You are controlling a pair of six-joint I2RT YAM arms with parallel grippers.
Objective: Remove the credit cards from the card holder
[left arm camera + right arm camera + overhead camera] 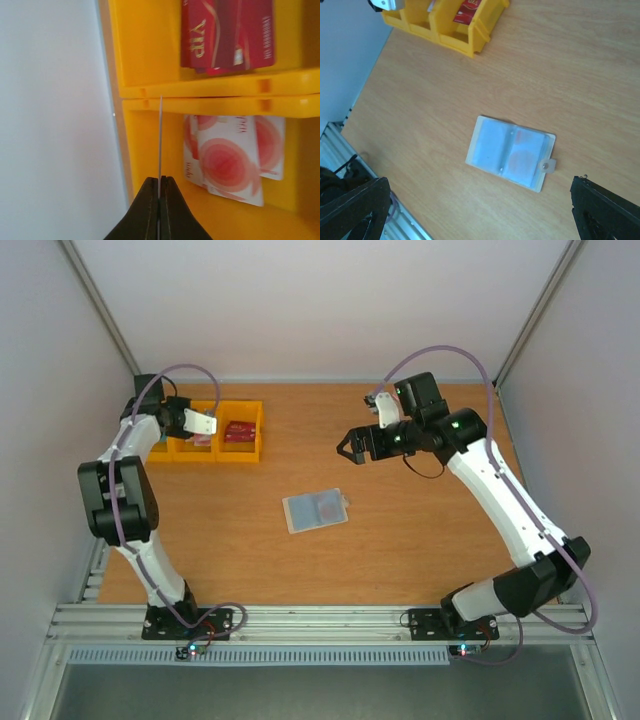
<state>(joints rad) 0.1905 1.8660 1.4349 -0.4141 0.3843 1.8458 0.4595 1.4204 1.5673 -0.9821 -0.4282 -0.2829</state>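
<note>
The card holder (317, 510) lies open on the table, pale blue inside with its snap tab to the right. A reddish credit card (522, 155) shows through its right pocket. My right gripper (345, 447) hovers above and beyond the holder (512, 152), open and holding nothing; its fingers (355, 210) frame the bottom corners of the right wrist view. My left gripper (160, 179) is shut on a thin card (160, 140) seen edge-on over a yellow bin (150, 150). Whitish-pink credit cards (235, 157) with red round marks lie in that bin.
A row of yellow bins (215, 430) stands at the table's back left, against the left wall. The neighbouring bin holds red VIP cards (227, 32). White walls enclose the table on the left, back and right.
</note>
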